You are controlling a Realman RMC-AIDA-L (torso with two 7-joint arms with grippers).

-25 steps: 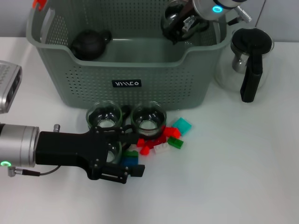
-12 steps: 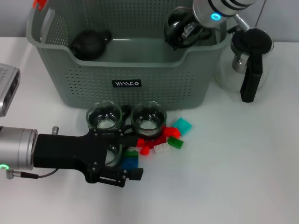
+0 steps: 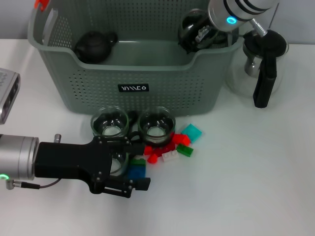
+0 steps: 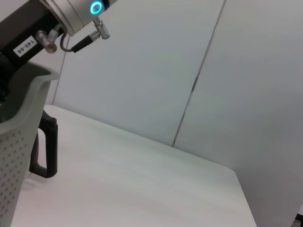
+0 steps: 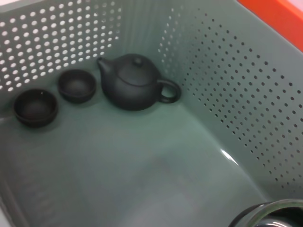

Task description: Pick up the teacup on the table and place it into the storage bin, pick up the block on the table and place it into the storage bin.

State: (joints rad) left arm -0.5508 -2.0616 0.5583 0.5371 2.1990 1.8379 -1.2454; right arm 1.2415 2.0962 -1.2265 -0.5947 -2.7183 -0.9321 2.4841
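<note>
The grey-green storage bin [image 3: 147,88] stands at the back of the table. Two glass teacups [image 3: 109,123] [image 3: 156,125] sit just in front of it. A third glass teacup [image 3: 118,162] lies below the black fingers of my left gripper [image 3: 134,164], which is open above it. Coloured blocks [image 3: 170,147] lie scattered right beside it, a blue block [image 3: 138,171] below the fingers. My right gripper [image 3: 202,30] hangs over the bin's right rear corner, shut on another glass teacup [image 3: 191,24], whose rim [image 5: 270,215] shows in the right wrist view.
Inside the bin [image 5: 142,165] lie a black teapot [image 5: 137,87] and two small dark cups [image 5: 77,85] [image 5: 35,106]. A glass kettle [image 3: 261,64] with a black handle [image 4: 45,146] stands right of the bin. A silver device [image 3: 7,91] sits at the left edge.
My right gripper carried its glass teacup a little to the right above the bin. The left gripper slid slightly back toward the left, then held still.
</note>
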